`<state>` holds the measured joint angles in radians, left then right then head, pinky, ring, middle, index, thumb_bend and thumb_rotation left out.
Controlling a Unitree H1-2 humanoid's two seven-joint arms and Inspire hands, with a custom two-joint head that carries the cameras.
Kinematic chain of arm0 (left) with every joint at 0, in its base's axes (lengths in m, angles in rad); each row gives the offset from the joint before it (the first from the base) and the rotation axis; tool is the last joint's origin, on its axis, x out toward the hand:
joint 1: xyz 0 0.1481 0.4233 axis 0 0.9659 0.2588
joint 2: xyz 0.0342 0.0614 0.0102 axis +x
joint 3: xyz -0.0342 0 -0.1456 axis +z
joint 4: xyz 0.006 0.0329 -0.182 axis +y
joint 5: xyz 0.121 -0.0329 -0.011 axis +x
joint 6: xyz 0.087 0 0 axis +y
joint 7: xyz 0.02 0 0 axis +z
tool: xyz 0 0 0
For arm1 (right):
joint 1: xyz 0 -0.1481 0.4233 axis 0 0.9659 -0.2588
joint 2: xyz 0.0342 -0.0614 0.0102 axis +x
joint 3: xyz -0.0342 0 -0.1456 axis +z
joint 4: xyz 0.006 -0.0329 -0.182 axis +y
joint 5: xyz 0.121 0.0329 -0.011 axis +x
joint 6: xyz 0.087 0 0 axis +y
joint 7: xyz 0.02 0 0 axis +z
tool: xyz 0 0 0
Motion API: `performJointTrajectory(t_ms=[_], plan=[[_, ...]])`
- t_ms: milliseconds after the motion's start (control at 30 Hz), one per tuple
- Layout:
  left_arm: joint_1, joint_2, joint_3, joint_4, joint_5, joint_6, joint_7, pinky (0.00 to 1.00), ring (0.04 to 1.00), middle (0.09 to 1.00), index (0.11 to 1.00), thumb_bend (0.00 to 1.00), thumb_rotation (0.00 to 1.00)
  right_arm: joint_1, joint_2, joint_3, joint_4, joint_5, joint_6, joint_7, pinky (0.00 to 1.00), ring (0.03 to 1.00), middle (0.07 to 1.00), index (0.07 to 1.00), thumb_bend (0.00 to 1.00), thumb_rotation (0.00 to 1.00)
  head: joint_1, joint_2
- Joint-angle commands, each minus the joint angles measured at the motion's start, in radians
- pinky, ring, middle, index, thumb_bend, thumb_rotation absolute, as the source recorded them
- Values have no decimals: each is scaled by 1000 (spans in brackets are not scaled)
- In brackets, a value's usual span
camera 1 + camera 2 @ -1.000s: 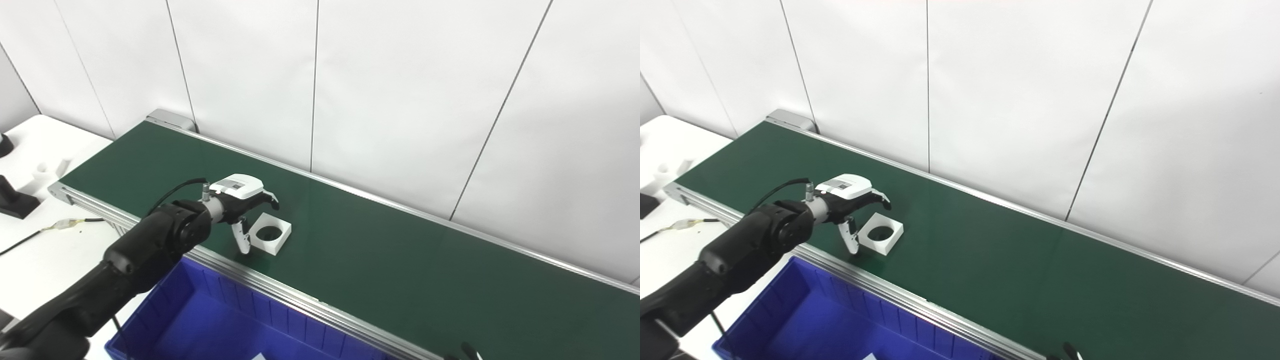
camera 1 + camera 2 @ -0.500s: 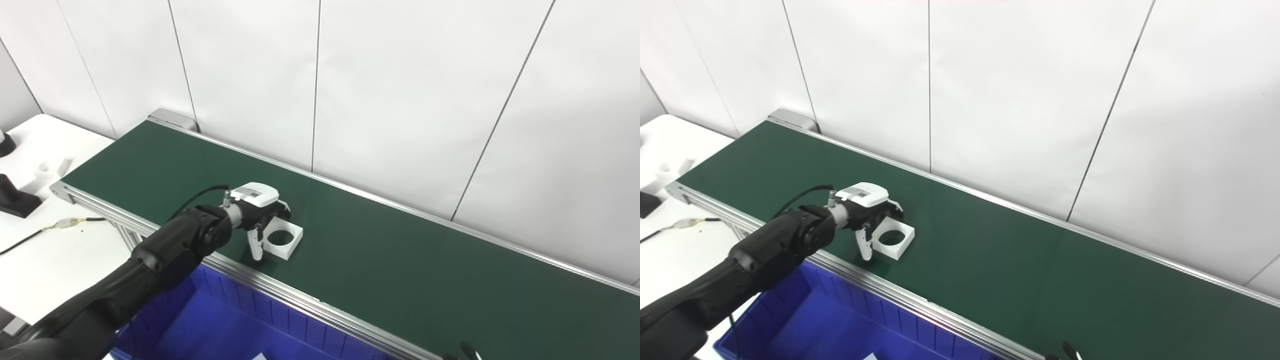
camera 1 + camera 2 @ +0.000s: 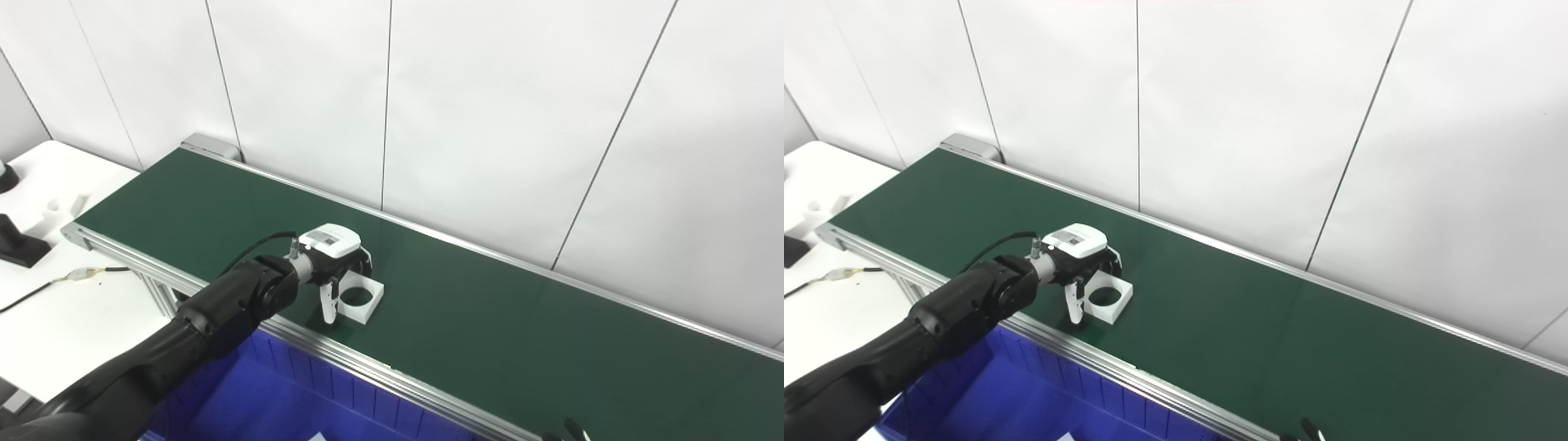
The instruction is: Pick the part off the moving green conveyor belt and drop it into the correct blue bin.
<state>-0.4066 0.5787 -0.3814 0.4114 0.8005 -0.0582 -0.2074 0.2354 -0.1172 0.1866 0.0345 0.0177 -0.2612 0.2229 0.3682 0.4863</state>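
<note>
Part [image 3: 360, 298] — left hand [image 3: 335, 269] straddling it.

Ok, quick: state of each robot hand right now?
Left robot hand: fingers closing around the white square part on the belt; firm hold cannot be told.
Right robot hand: only a sliver at the bottom edge; cannot tell.

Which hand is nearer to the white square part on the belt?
Left. The left hand is at the white square part; the right hand barely shows at the bottom edge, far away.

Bright, even light, apparently from overhead; soft shadows, sharp focus, little glare.
</note>
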Motion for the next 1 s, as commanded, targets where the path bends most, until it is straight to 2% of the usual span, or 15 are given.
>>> performJointTrajectory(t_ms=[0,467,600,733,967], plan=[[-16,7,5,7,2,-9,38,551,528,514,477,526,0,-4,3,-2,-26,1,-61,-1,671,781,849,961,759,445,-1,0],[-5,8,23,-30,-37,-23,30,528,492,487,489,523,0,-6,4,-5,-23,13,-64,3,669,776,849,961,766,439,-6,4],[16,12,42,-108,-56,-2,4,567,520,512,475,521,0,-4,3,-6,-29,9,-60,1,662,775,848,959,767,439,-7,7],[44,20,67,-215,-68,24,-43,569,508,508,477,522,0,-2,2,-8,-33,7,-55,0,665,772,844,957,772,443,-8,10],[98,36,143,-457,-99,96,-141,589,513,506,473,523,0,-1,2,-9,-37,10,-49,1,666,769,839,948,771,434,-10,15]])
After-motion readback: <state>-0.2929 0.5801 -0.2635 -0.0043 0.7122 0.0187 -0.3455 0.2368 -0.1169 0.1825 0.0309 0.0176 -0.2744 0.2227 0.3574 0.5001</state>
